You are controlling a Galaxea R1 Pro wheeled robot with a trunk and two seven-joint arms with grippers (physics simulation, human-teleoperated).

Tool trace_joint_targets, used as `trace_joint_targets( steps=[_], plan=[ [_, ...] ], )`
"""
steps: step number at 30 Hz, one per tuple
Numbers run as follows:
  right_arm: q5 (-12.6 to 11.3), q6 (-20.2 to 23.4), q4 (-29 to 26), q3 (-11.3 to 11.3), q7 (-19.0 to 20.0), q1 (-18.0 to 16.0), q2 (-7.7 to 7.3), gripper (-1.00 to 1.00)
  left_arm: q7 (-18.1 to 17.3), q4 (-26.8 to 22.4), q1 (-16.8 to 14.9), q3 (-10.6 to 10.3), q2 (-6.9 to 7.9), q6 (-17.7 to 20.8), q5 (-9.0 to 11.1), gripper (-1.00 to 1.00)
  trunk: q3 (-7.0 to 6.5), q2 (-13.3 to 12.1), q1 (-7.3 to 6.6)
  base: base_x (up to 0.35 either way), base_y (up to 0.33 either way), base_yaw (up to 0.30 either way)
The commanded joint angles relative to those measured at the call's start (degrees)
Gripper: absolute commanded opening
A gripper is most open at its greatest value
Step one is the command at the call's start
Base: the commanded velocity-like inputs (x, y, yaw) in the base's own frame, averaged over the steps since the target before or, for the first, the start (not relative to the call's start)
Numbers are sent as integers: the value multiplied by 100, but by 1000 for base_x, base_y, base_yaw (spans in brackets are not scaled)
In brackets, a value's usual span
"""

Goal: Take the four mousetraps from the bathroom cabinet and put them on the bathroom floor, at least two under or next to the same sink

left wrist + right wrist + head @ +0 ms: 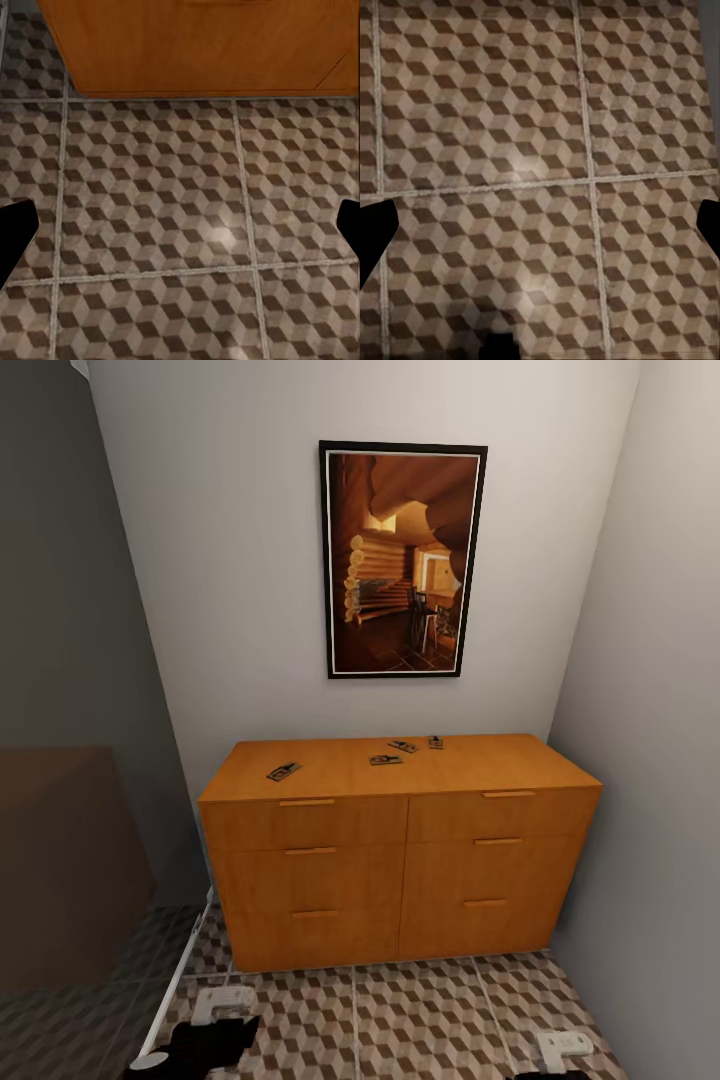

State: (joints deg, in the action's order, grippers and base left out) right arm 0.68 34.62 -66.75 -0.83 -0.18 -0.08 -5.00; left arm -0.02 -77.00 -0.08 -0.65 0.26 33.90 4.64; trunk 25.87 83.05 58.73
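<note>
All four mousetraps (385, 760) lie scattered on the cabinet (400, 860) top, both grippers hang wide open and empty over the bathroom floor (180, 225), and a careless reach could knock one behind.

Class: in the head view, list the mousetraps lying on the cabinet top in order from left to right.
Left mousetrap → second mousetrap → third mousetrap → right mousetrap, all lying on top of the cabinet.
</note>
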Motion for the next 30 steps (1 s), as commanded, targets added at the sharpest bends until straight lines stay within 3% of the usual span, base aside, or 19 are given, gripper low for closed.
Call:
trace_joint_targets(
  steps=[1,8,11,15,25,29,30],
  plan=[
    [7,162,-82,-35,-3,-1,-12,100,11,-187,-1,-35,-5,69,40,100,5,3,0,0,0,0],
    [16,643,-815,-88,-21,-1,-79,100,13,-817,-1,-162,-85,270,21,100,5,3,0,0,0,0],
    [19,1139,-1807,-132,-66,-7,-120,100,18,-1036,-90,-286,-292,443,-7,100,5,3,0,0,0,0],
    [20,1400,-2076,-160,-121,-111,-155,100,19,-1077,-248,-351,-379,496,-24,100,5,3,0,0,0,0],
    [20,2103,-2306,-407,-224,-1050,-205,100,20,-1111,-1127,-701,-660,589,-48,100,5,3,0,0,0,0],
    [20,2335,-2322,-466,-232,-1513,-209,100,20,-1114,-1537,-788,-751,673,-50,100,5,3,0,0,0,0],
    [20,2451,-2326,-483,-234,-1747,-212,100,20,-1113,-1764,-824,-791,729,-50,100,5,3,0,0,0,0]
  ],
)
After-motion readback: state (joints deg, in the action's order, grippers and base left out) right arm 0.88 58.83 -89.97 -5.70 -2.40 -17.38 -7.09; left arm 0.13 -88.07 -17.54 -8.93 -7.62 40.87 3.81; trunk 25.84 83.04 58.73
